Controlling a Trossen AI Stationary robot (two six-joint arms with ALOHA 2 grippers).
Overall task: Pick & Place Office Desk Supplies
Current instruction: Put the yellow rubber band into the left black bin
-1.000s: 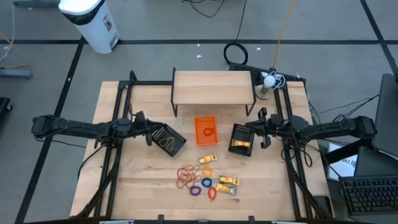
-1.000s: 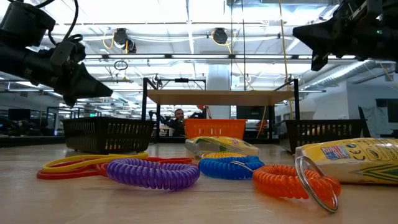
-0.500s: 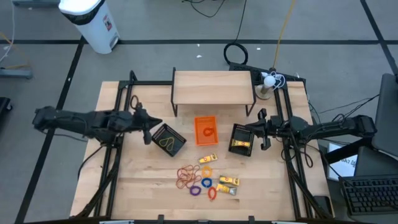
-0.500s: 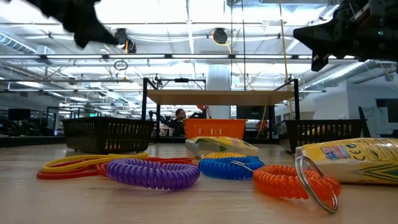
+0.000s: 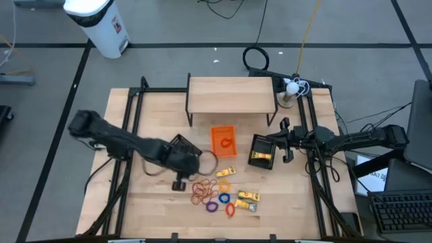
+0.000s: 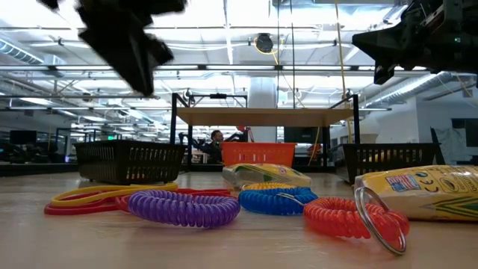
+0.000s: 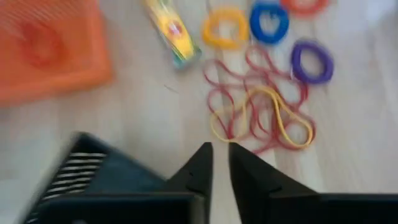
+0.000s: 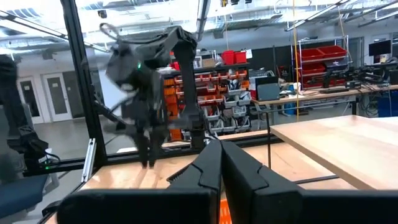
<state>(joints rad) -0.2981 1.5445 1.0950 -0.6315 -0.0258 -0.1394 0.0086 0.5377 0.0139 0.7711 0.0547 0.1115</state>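
Yellow packets (image 5: 248,196), long axes mostly left-right

I can't read any text here. The yellow packet (image 6: 418,190) at the low view's lower right carries print, but its letters are too small for me to read.

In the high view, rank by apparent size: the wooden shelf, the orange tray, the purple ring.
Largest to smallest:
1. wooden shelf
2. orange tray
3. purple ring
The camera looks straight down, though the raised shelf sits somewhat nearer it.
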